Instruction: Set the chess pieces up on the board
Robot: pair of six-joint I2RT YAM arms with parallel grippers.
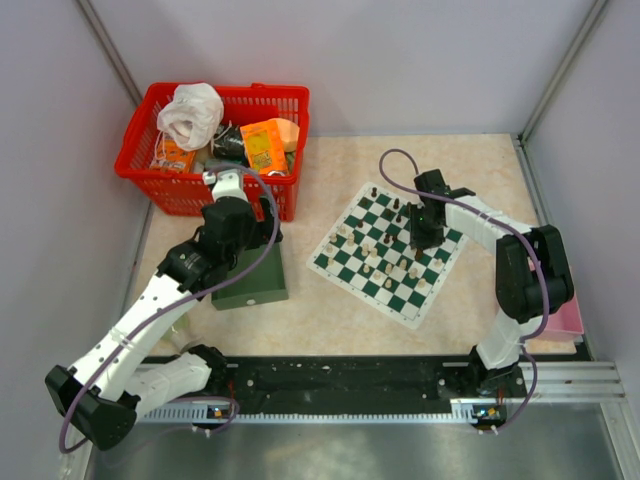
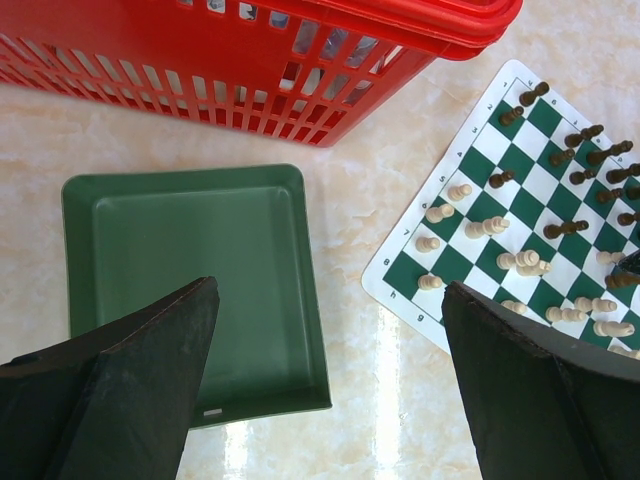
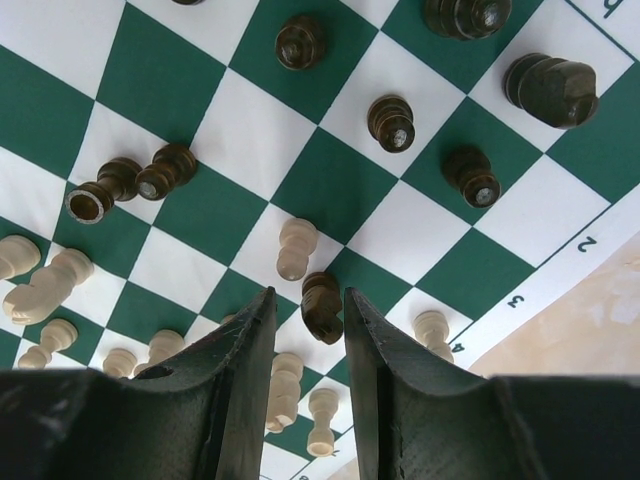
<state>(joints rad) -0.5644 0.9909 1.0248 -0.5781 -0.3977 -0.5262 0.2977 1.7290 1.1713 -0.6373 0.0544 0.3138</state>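
The board (image 1: 403, 303) lies right of centre, turned diagonally, with several chess pieces (image 1: 372, 252) scattered on it, dark ones toward the far side and cream ones nearer. My right gripper (image 1: 425, 232) is low over the board. In the right wrist view its jaws (image 3: 308, 292) stand narrowly apart around a dark knight (image 3: 322, 307); the knight is against the right finger, with a slit of board showing on its left. The dark pieces (image 3: 130, 182) stand upright. My left gripper (image 2: 330, 288) is wide open and empty above the green tray (image 2: 200, 250).
A red basket (image 1: 140, 165) full of items stands at the back left, just behind the tray (image 1: 255, 285). A pink object (image 1: 565, 318) lies at the right edge. The board's left corner (image 2: 400, 275) is close to the tray. Walls enclose the table.
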